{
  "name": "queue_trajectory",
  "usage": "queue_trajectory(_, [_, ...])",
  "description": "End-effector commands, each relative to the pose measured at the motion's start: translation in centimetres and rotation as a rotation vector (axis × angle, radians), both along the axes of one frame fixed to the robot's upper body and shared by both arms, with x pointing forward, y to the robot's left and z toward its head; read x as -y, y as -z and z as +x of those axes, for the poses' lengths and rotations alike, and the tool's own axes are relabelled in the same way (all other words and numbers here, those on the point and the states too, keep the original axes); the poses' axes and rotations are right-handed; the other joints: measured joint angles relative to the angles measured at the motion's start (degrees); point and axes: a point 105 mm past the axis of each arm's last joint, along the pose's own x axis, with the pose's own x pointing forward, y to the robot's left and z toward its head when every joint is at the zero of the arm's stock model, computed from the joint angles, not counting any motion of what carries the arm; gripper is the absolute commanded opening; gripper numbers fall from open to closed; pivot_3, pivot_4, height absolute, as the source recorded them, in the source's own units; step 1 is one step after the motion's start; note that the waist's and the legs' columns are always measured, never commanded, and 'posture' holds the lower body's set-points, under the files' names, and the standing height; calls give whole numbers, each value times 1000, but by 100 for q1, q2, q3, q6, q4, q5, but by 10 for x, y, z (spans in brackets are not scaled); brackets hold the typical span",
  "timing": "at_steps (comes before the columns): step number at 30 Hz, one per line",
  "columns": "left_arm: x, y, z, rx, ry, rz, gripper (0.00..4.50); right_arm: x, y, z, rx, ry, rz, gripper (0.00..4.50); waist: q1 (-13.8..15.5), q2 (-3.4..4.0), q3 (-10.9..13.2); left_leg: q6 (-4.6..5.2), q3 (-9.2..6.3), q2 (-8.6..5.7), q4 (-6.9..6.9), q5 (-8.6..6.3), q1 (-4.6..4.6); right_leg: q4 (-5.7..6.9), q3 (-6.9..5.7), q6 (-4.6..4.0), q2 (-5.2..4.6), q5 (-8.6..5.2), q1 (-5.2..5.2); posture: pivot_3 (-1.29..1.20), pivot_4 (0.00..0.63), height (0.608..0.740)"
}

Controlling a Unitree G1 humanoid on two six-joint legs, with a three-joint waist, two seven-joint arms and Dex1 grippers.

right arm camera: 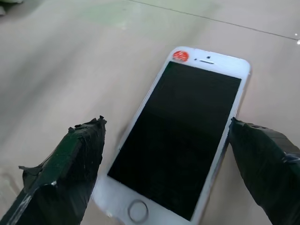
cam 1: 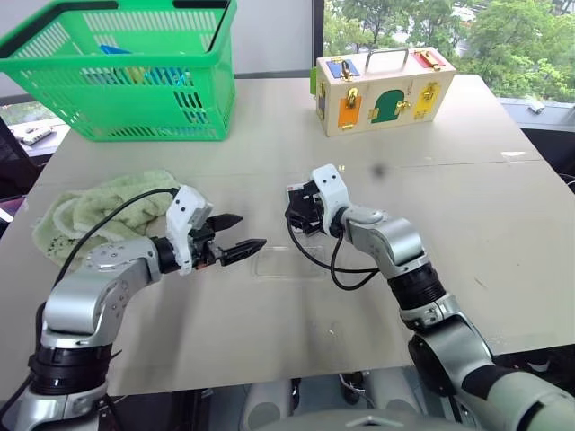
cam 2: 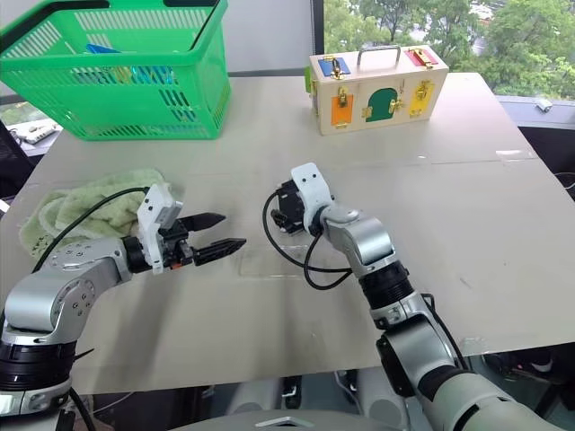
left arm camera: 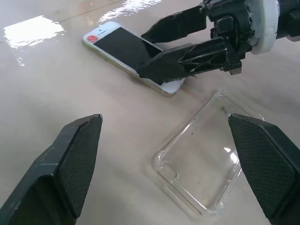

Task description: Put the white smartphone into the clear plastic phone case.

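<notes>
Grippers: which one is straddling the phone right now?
The right gripper: its open fingers flank the white smartphone lying screen-up. The left gripper, also open, frames the clear plastic phone case instead.

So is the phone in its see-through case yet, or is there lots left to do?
Not yet. Nothing looks finished: the slim white smartphone with the black screen lies flat on the table, beside the empty clear plastic phone case. In hand: the right end effector is open around the phone, not gripping. Left: grab it and fit it into the case.

Lab-like room: test table point(cam 1: 503, 269), lock-box toy point(cam 1: 384, 90)
</notes>
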Motion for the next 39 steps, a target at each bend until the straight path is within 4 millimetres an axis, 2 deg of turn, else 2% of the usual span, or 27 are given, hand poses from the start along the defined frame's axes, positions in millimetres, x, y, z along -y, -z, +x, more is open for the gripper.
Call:
queue_trajectory(1, [0, -10, 0, 43, 8, -3, 4427, -9, 10, 0, -8, 6, -123, 4500, -18, 0, 0, 0, 0, 0, 0, 0, 2, 0, 0, 0, 0, 0, 0, 0, 150, 740])
queue_trajectory(7, [1, -10, -1, 47, 3, 1, 4427, -10, 26, -2, -12, -15, -256, 4500, -81, 1, -4, -1, 1, 6, -5, 0, 15, 1, 0, -11, -2, 6, 4, 0, 150, 740])
queue_trajectory(11, [0, -10, -7, 53, 22, -4, 4427, 2, 35, -3, -20, -35, -317, 4500, -103, 0, -4, -1, 2, 6, -13, 0, 17, -1, 0, -11, -5, 6, 4, 0, 150, 740])
queue_trajectory(14, [2, -14, -12, 95, 53, -26, 4500, 16, 38, -2, -25, -34, -329, 3722, -88, 1, -5, -2, 3, 4, -28, 0, 16, -16, 3, -10, -7, 6, 4, 0, 150, 740])
queue_trajectory(16, [2, -14, -15, 107, 69, -39, 4500, 25, 38, -1, -29, -33, -336, 2922, -51, 1, -6, -2, 2, 3, -31, 0, 15, -21, 4, -11, -12, 5, 4, 0, 150, 740])
queue_trajectory(17, [0, -16, -16, 124, 74, -50, 4500, 36, 38, 0, -34, -29, -335, 2771, -33, 3, -7, -3, 2, 2, -32, 0, 14, -24, 2, -11, -24, 5, 4, 0, 150, 740])
queue_trajectory(22, [-7, -21, -24, 194, 96, -87, 4500, 76, 36, -2, -49, -17, -319, 2771, 118, 13, -14, -26, 0, -21, -45, -14, 5, -39, -34, -10, -69, 4, 2, 0, 150, 740])
queue_trajectory(28, [-17, -21, -39, 210, 144, -109, 4500, 102, 21, -21, -4, -96, -213, 2771, 207, 15, -15, -26, -2, -26, -50, -15, -8, -59, -63, -1, -80, -1, 6, 0, 150, 740])
queue_trajectory(33, [-27, -17, -54, 190, 189, -103, 4500, 116, -7, -43, 108, -234, -148, 2771, 195, 21, -11, -2, -3, -23, -70, -2, -10, -85, -66, 8, -71, -6, 7, 0, 150, 740])
queue_trajectory(36, [-32, -11, -63, 168, 217, -95, 4500, 111, -25, -58, 187, -359, -118, 2771, 166, 30, 1, 0, -2, -19, -73, -2, -16, -90, -63, 10, -61, -8, 5, 0, 150, 740])
queue_trajectory(39, [-41, 2, -70, 126, 221, -60, 4500, 91, -40, -79, 242, -536, -116, 2771, 72, 43, 14, 0, 4, -9, -78, -2, -13, -91, -65, 10, -56, -7, -1, 0, 150, 740])
